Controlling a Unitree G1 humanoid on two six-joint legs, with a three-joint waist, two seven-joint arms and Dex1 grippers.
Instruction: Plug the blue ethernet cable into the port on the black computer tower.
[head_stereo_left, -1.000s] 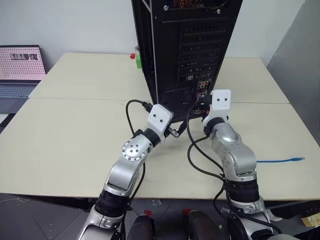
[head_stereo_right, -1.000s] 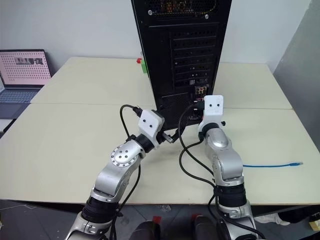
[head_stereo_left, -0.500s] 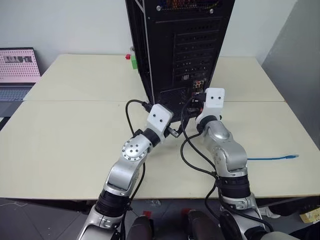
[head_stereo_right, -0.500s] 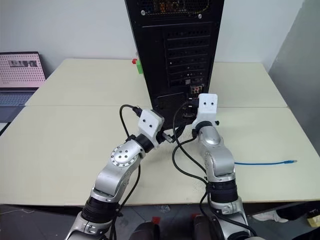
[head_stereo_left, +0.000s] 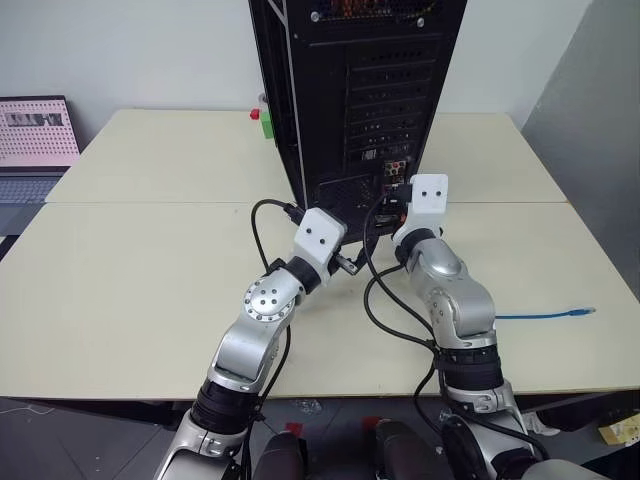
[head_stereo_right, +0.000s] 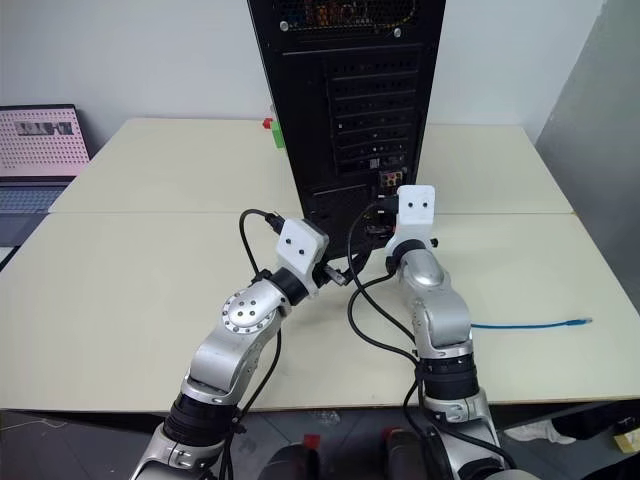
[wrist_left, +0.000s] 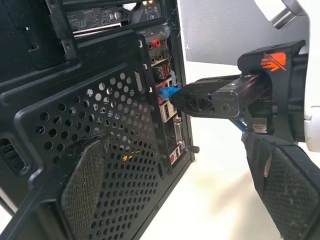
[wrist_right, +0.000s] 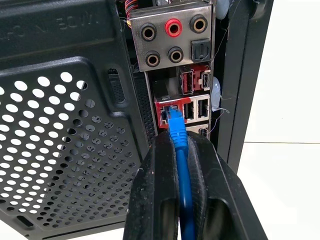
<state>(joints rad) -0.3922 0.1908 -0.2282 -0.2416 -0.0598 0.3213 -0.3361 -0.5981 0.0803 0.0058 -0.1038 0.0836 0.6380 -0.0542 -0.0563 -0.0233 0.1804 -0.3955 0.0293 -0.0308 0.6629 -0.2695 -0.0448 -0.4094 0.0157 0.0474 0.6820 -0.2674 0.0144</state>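
**Operator:** Report the state of the right gripper (wrist_right: 181, 150) and the position of the blue ethernet cable (wrist_right: 180, 150).

**Technician:** Your right gripper has both black fingers (wrist_right: 155, 195) pressed together on the blue ethernet cable, pinching the cord just behind its plug. The plug sits at the mouth of the red-framed port (wrist_right: 167, 112) on the rear connector panel of the black computer tower (head_stereo_left: 350, 90). You cannot tell from the right wrist view whether the plug is fully seated. The port lies directly below the cluster of round audio jacks (wrist_right: 172, 42).

**Operator:** And the remainder of the cable?

**Technician:** The free end (head_stereo_left: 580, 313) lies on the cream table (head_stereo_left: 130, 270), well apart from the tower, on your right side near the table edge. Its small plug points away from the arm.

**Operator:** Left gripper (head_stereo_left: 350, 265)?

**Technician:** Your left gripper stands spread wide and grips nothing. It hovers just beside the mesh vent grille (wrist_left: 100, 160) at the lower rear of the tower, close to the right gripper. A laptop (head_stereo_left: 35, 145) with a pink screen sits at the far left of the table
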